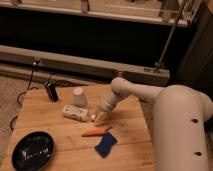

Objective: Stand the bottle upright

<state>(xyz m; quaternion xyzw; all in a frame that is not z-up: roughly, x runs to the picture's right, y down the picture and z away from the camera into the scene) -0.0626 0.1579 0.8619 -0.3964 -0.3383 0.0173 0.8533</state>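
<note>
The bottle (pixel 76 112) lies on its side on the wooden table (pixel 45 120), whitish with dark specks, its small cap end pointing right. My gripper (pixel 100 118) reaches down from the right and sits right at the bottle's cap end, just above the table. The white arm (pixel 145 95) runs from the gripper back to the big body at the right.
A white cup (pixel 79 96) stands just behind the bottle. A dark can (pixel 50 91) stands at the back left. An orange carrot-like piece (pixel 96 132) and a blue cloth (pixel 105 145) lie in front of the gripper. A black plate (pixel 33 150) sits at the front left.
</note>
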